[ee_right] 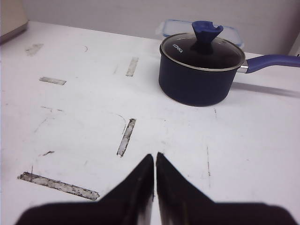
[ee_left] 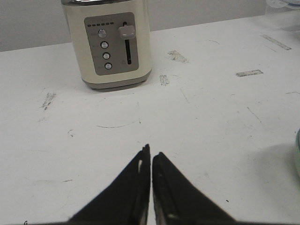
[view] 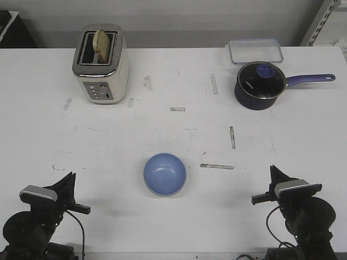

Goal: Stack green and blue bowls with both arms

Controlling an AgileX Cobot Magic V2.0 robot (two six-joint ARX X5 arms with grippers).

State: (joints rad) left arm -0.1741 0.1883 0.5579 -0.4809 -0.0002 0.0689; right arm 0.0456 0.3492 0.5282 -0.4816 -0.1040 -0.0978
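Centrally, near the front edge of the white table, sits the blue bowl, upright and apparently nested on the green bowl, though only a pale green rim edge shows, in the left wrist view, so I cannot tell for sure whether the two are stacked. No gripper touches it.

The left gripper rests at the near left corner, well apart from the bowl, which lies to its right. Its fingers are pressed together tip to tip with nothing between them (only a thin dark seam shows). It points toward the cream toaster, which stands far left with a slice of bread poking out of one slot.

The right gripper rests at the near right corner, also well apart from the bowl, which lies to its left. Its fingers likewise meet at a closed point, gripping nothing. Beyond it, far right, stands the dark navy saucepan with a glass lid, its handle pointing right, and just behind that a clear plastic container.
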